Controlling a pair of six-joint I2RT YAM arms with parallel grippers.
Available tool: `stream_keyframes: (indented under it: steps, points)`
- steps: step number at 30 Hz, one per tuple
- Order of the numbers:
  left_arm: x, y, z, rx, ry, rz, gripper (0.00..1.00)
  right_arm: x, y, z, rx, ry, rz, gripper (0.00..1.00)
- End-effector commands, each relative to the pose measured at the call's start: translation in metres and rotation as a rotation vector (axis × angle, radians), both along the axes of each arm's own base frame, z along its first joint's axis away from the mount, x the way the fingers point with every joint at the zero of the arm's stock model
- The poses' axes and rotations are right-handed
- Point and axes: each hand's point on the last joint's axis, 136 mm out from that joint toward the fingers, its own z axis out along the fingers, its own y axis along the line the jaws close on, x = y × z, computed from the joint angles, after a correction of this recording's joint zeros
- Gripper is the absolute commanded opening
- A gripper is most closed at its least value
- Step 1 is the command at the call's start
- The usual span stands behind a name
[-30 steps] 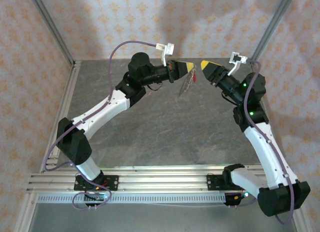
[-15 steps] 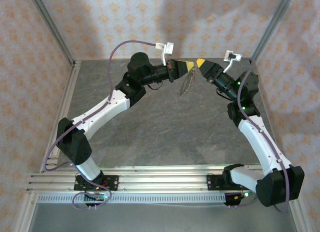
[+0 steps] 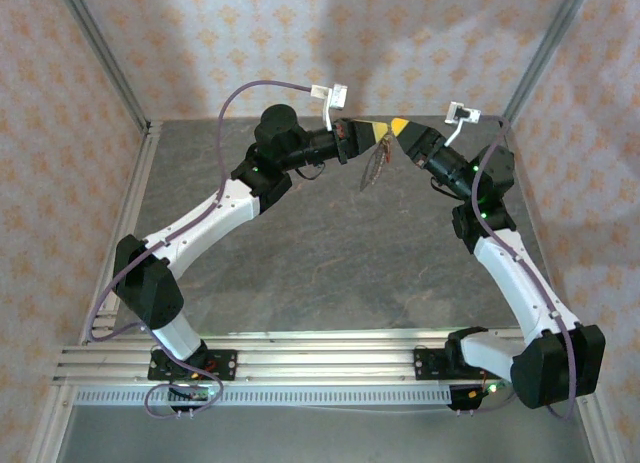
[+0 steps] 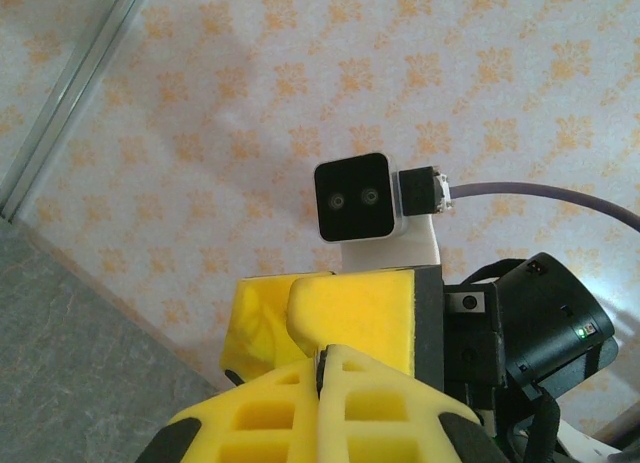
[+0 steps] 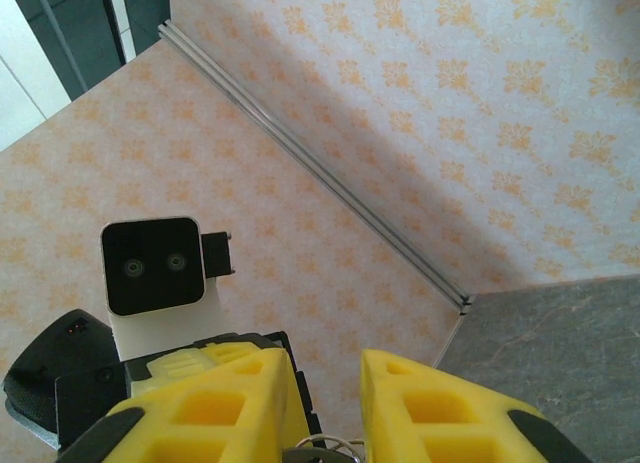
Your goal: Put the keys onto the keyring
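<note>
Keyring (image 3: pixel 374 167) hangs from left gripper (image 3: pixel 380 133), jaws clamped on it; right gripper (image 3: pixel 399 126) just beside, jaws slightly apart. Hold loop steady, ease right in slowly, aligned.

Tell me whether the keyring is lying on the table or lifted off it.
Lifted off. In the top view the keyring dangles from the shut left tool, clear of the table.

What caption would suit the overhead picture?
Left claw holds the dangling keyring; right claw faces it, tip to tip.
</note>
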Motion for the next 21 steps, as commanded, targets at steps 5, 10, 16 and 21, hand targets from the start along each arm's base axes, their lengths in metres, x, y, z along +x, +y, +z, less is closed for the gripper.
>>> stream_keyframes:
  steps: [5,10,16,21]
  points:
    - [-0.007,0.001,0.021,-0.04,-0.064,-0.019,0.0,-0.011,-0.009,0.013,0.021,-0.064,-0.037,0.26]
    - [-0.008,0.001,0.019,-0.038,-0.063,-0.021,0.0,-0.016,-0.01,0.018,0.031,-0.084,-0.043,0.26]
    - [-0.007,0.001,0.019,-0.04,-0.063,-0.02,0.0,-0.02,-0.009,0.022,0.042,-0.096,-0.027,0.25]
    - [-0.008,0.001,0.019,-0.042,-0.062,-0.021,0.0,-0.02,-0.006,0.022,0.049,-0.097,-0.003,0.25]
